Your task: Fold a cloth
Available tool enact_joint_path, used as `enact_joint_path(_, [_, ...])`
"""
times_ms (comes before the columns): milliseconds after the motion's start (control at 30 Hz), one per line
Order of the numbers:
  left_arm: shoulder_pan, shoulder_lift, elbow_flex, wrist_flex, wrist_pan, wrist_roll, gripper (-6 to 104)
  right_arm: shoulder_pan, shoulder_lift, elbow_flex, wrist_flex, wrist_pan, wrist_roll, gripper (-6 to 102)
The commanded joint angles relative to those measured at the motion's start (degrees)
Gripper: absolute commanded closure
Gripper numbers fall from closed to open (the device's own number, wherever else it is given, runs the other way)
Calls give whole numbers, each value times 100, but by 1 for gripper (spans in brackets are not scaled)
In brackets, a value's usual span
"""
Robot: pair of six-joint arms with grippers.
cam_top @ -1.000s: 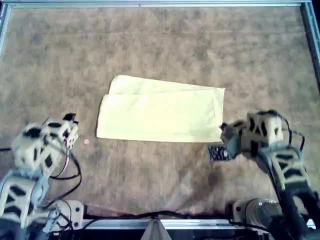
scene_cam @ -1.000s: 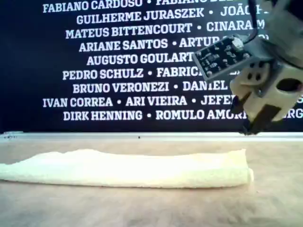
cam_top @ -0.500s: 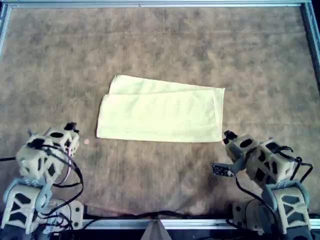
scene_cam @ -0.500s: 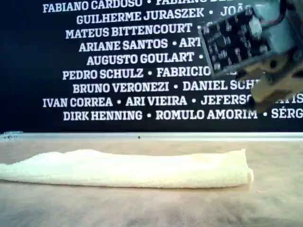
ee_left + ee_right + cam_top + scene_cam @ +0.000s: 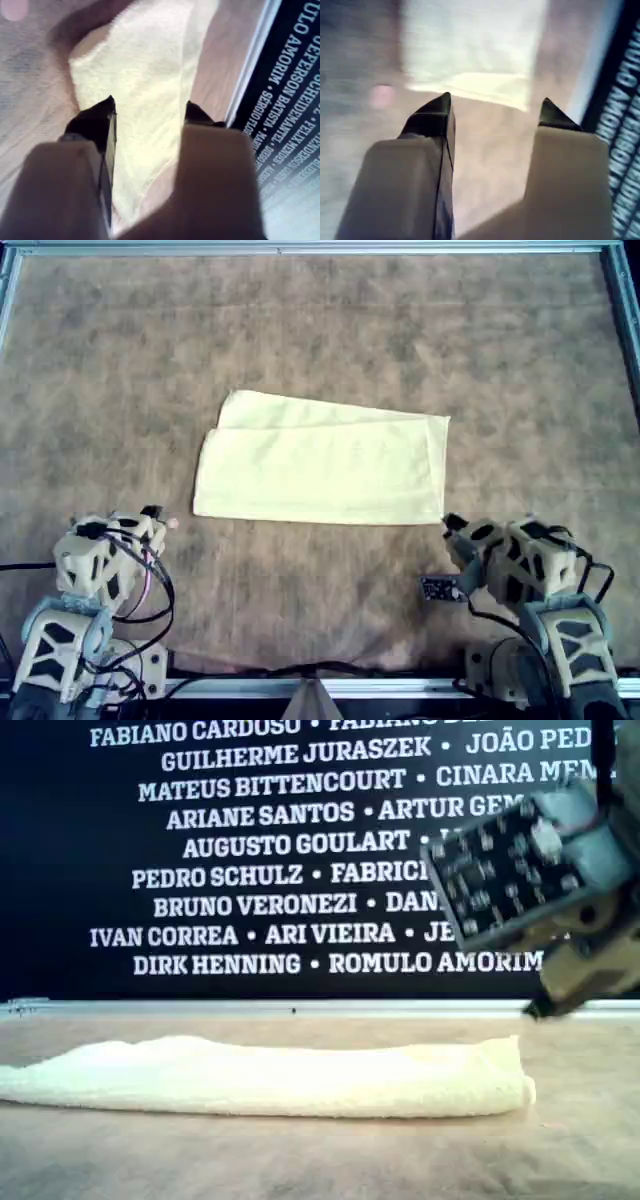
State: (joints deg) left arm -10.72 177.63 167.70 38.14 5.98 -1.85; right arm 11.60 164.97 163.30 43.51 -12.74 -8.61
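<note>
The pale yellow cloth (image 5: 320, 465) lies folded into a long rectangle in the middle of the brown mat, with a narrow folded strip along its right end in the overhead view. In the exterior view the cloth (image 5: 270, 1075) is a low, thick band. My first gripper (image 5: 150, 512) is open and empty, off the cloth's lower left corner. Its wrist view looks along the cloth (image 5: 145, 75) between its spread tips (image 5: 149, 102). My second gripper (image 5: 450, 525) is open and empty, just off the lower right corner. Its tips (image 5: 495, 102) stand short of the cloth's edge (image 5: 470, 50). It hovers above the mat (image 5: 537, 1008).
A small pink dot (image 5: 172, 524) marks the mat by the first gripper; the second wrist view shows another pink dot (image 5: 382, 95). A metal rail (image 5: 300, 250) borders the mat. A dark banner with names (image 5: 250, 850) stands behind. A circuit board (image 5: 510, 870) rides on the second arm.
My second gripper has pulled back from the cloth's right edge toward the mat's near side. My first gripper has also drawn back a little. The cloth has not moved.
</note>
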Motion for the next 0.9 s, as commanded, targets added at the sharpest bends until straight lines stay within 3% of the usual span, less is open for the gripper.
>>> enact_joint_path(0, [70,79,-88,-70,-9,26,48,-44,-773,-984,70,35,-62,18])
enact_joint_path(133, [70,79,-53,-62,-9,26,48,-44,-2101,-1837,114,35,18,10])
enact_joint_path(433, [114,70,475,-62,-9,26,47,-35,-5133,-2944,18,35,18,8])
enact_joint_path(867, [79,70,475,-62,-9,26,47,44,-6521,-4184,0,-53,-18,9])
